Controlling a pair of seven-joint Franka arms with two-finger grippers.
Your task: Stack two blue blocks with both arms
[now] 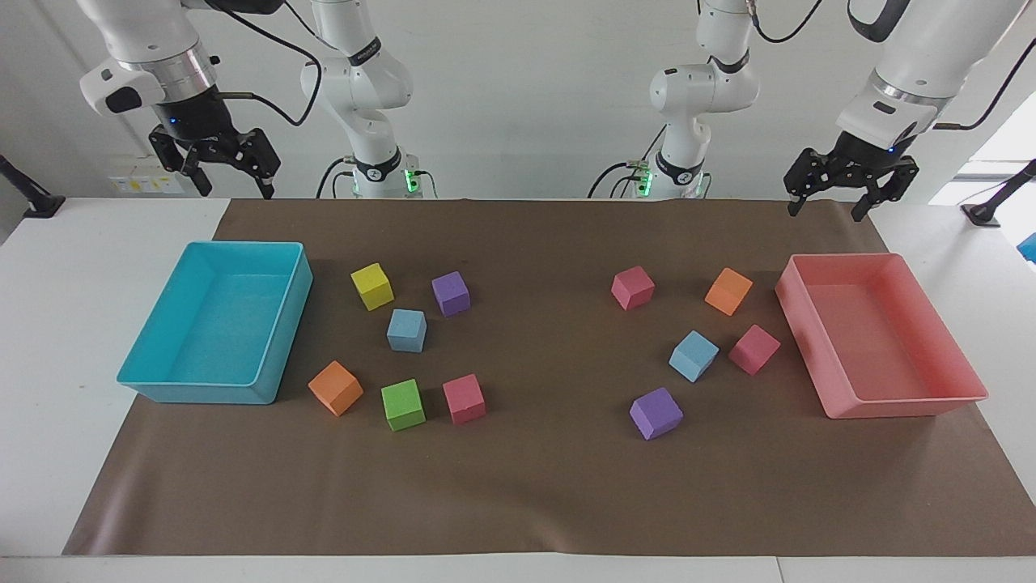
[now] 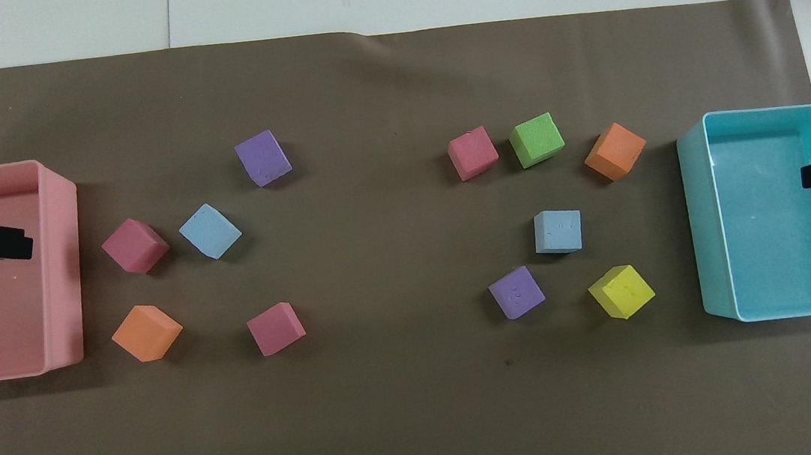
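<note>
Both pincers are held spread wide and empty: the left pincer [image 1: 829,188] above the pink tray [image 1: 955,397], the right pincer [image 1: 217,168] above the turquoise tray [image 1: 202,393].

The facing view looks from high across the table toward both robots — their bases stand at its top, and the whole brown mat [image 1: 518,486] fits in frame. The overhead view looks steeply down from above the robots' end, closer in. Both share the mat, the turquoise tray [image 1: 279,356] [image 2: 703,226] and the pink tray [image 1: 809,340] [image 2: 67,270] — half a turn apart.
</note>
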